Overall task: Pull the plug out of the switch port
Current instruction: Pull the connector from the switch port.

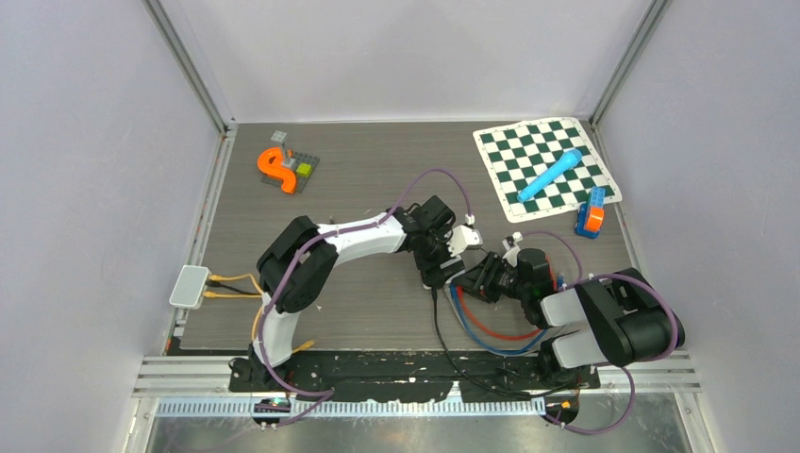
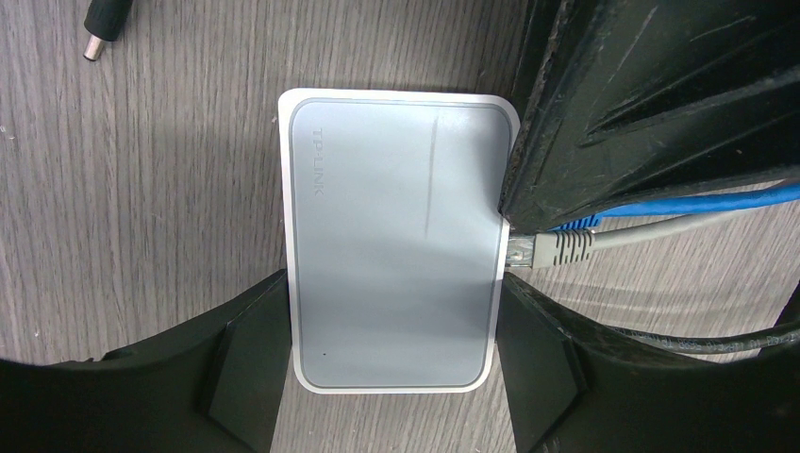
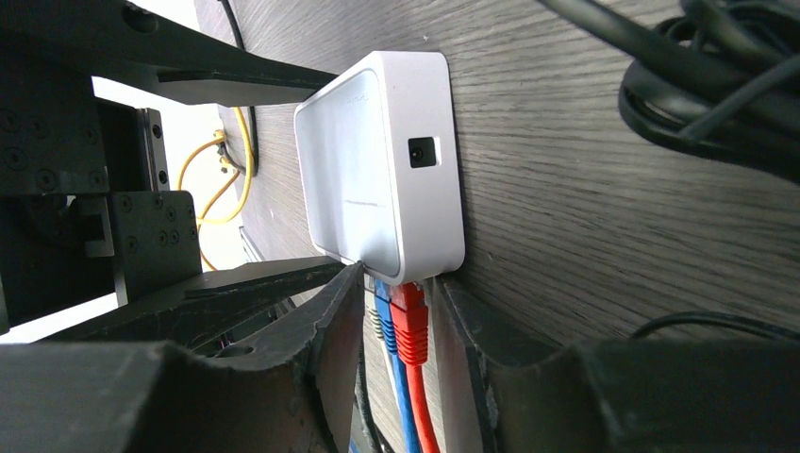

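A white TP-LINK switch (image 2: 391, 245) lies flat on the wood table; it also shows in the right wrist view (image 3: 377, 170). My left gripper (image 2: 391, 368) is shut on the switch's sides, fingers (image 2: 245, 368) against both edges. A red plug (image 3: 410, 321), a blue plug (image 3: 387, 316) and a grey plug (image 2: 552, 247) sit in its ports. My right gripper (image 3: 401, 283) straddles the red plug, fingers (image 3: 330, 321) close on each side with a thin gap at the red plug. In the top view both grippers, left (image 1: 441, 264) and right (image 1: 476, 276), hide the switch.
Red and blue cables (image 1: 491, 330) loop towards the right arm's base. A loose black barrel plug (image 2: 106, 28) lies near the switch. A second switch (image 1: 189, 285) with yellow cables sits at the left edge. A chessboard mat (image 1: 545, 168) and an orange toy (image 1: 276, 168) lie at the back.
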### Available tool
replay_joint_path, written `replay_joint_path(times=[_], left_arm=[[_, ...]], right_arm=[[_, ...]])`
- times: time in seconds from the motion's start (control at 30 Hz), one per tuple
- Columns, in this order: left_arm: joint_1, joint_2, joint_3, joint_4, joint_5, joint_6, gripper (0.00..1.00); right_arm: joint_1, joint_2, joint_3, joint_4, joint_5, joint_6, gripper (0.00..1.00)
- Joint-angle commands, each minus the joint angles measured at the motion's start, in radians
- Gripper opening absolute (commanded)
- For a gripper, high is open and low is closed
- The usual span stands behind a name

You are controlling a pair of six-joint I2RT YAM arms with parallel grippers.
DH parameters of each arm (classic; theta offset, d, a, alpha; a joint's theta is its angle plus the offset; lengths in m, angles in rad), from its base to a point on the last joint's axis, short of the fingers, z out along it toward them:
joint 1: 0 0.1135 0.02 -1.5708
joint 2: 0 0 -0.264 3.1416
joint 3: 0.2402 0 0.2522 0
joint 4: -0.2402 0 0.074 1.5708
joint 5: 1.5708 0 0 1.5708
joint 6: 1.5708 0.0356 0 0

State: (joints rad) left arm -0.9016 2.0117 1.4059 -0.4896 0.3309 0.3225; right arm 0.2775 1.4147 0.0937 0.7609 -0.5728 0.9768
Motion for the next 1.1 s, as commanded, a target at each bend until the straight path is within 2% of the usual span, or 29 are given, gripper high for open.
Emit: replay_joint_path(times=[0.0,0.3,0.4,0.5,0.6,0.63,0.7,0.77,0.87,1.07], left_arm=[[0.004,-0.025,0.008,0.017,0.054,-0.005,0.6],[0.006,-0.028,0.009,0.008,0.067,0.004,0.59],[0.006,-0.028,0.008,0.006,0.068,0.007,0.59],[0.007,-0.027,0.008,0.003,0.066,0.009,0.59],[0.008,-0.026,0.007,0.002,0.064,0.009,0.59],[0.009,-0.026,0.005,0.003,0.065,0.009,0.59],[0.009,-0.025,0.006,0.004,0.065,0.007,0.59],[0.009,-0.024,0.004,0.003,0.065,0.006,0.59],[0.009,-0.028,-0.003,0.006,0.061,0.003,0.59],[0.009,-0.033,-0.011,0.004,0.054,0.01,0.59]], right_arm=[[0.0,0.036,-0.011,-0.089,0.081,-0.034,0.38],[0.0,0.023,-0.015,-0.098,0.111,-0.017,0.26],[0.0,0.012,-0.013,-0.111,0.122,-0.018,0.19],[0.0,0.003,-0.011,-0.121,0.113,-0.039,0.17],[0.0,-0.012,-0.007,-0.125,0.084,-0.064,0.25],[0.0,-0.019,-0.011,-0.126,0.082,-0.066,0.32],[0.0,-0.028,-0.013,-0.126,0.077,-0.067,0.4],[0.0,-0.035,-0.015,-0.125,0.076,-0.066,0.42],[-0.002,-0.036,-0.015,-0.126,0.077,-0.064,0.43],[-0.004,-0.029,-0.022,-0.11,0.074,-0.059,0.34]])
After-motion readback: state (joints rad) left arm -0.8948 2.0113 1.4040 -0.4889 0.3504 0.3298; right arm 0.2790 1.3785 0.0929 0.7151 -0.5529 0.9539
